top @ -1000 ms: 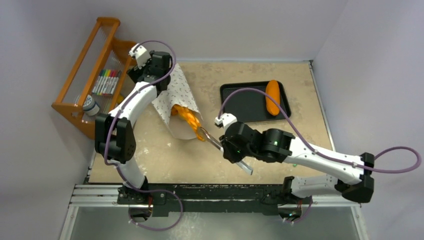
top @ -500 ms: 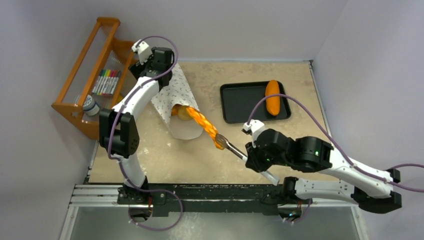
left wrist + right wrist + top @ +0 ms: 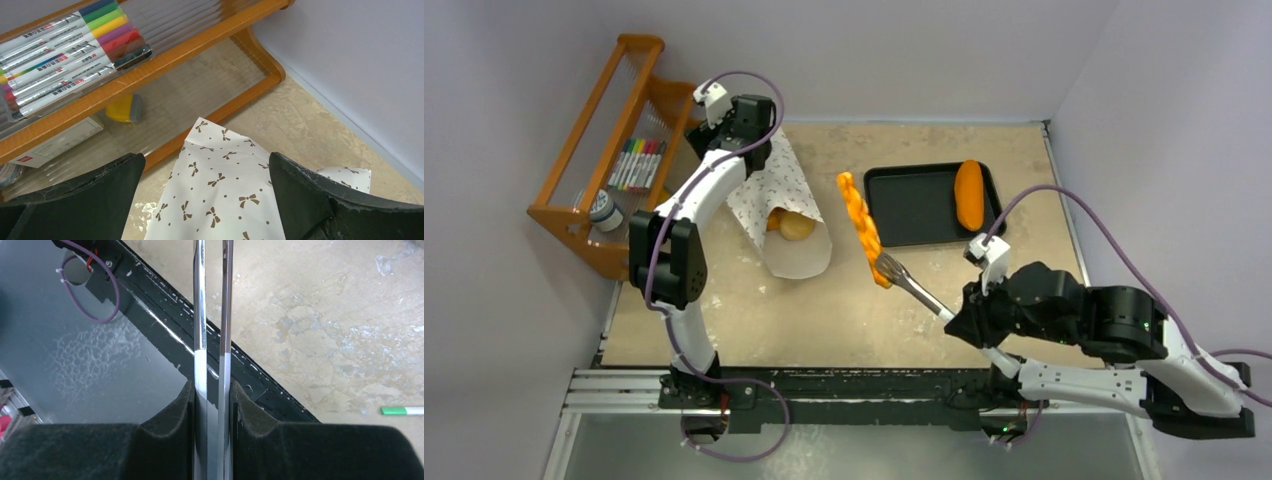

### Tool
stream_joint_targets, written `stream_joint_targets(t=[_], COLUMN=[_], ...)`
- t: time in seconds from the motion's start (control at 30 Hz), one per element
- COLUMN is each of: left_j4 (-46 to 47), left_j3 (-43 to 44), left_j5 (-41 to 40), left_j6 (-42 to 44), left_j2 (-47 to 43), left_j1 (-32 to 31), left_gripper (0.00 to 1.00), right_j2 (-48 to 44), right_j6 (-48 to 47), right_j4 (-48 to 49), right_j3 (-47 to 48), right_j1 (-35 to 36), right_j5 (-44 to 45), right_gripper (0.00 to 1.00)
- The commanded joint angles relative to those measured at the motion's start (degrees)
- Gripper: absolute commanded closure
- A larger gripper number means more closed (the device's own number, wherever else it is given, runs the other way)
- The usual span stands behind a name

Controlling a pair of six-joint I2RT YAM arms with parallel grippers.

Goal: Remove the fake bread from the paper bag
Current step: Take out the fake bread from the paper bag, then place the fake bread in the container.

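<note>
The bag (image 3: 789, 215) lay on the bench (image 3: 1014, 160), rolls (image 3: 796, 226) inside, left gripper (image 3: 205, 167) wide open over its far end. The loaf (image 3: 862, 228) had come clear of the bag, now at the tray's (image 3: 914, 238) left edge, pinched in tongs (image 3: 916, 291) that the right gripper (image 3: 212, 395) clamped: one more out.

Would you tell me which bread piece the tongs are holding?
The braided loaf, its near end in the tongs; the smooth loaf lies on the black tray, a roll inside the paper bag.

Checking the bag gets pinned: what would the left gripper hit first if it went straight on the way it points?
Likely the wooden shelf: it lies ahead beyond the fingers of the open left gripper; depth is unclear.
</note>
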Motion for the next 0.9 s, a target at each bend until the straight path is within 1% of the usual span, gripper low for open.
stream_joint_targets(t=[0.0,0.17,0.37,0.43,0.57,0.6,0.67,0.83,0.87], left_j4=[0.40,0.64,2.11,2.45,3.89,4.18,4.55,5.90,5.98], left_j3=[3.21,2.97,1.50,1.03,-0.59,-0.85,-1.16,-2.06,-2.09], left_j5=[-1.71,-1.63,-0.50,-0.27,0.36,0.46,0.64,1.43,1.66], left_j6=[0.71,0.90,0.74,0.72,0.73,0.64,0.63,0.17,0.00], left_j2=[0.03,-0.35,-1.61,-1.93,-2.93,-3.07,-3.28,-3.65,-3.51], left_j1=[-0.31,-0.31,-0.31,-0.38,-0.55,-0.57,-0.72,-0.84,-0.84], left_gripper=[0.00,0.00,0.00,0.00,0.00,0.00,0.00,0.00,0.00], right_j2=[0.60,3.74,12.61,15.14,19.78,21.05,23.13,24.89,25.69], right_j6=[2.23,5.14,8.86,11.25,12.68,12.23,9.62,1.31,-0.06], right_j4=[1.47,2.33,5.32,4.64,4.46,4.44,5.70,13.58,14.44], right_j3=[1.20,0.24,-1.13,-1.13,-0.48,-0.16,-0.27,-2.92,-3.10], right_j1=[0.09,0.10,0.10,0.09,-0.73,-1.99,-6.87,-17.89,-19.01], right_j5=[2.31,7.99,16.84,17.00,21.42,21.63,20.36,17.50,17.44], right_gripper=[1.00,1.00,1.00,1.00,1.00,1.00,1.00,1.00,1.00])
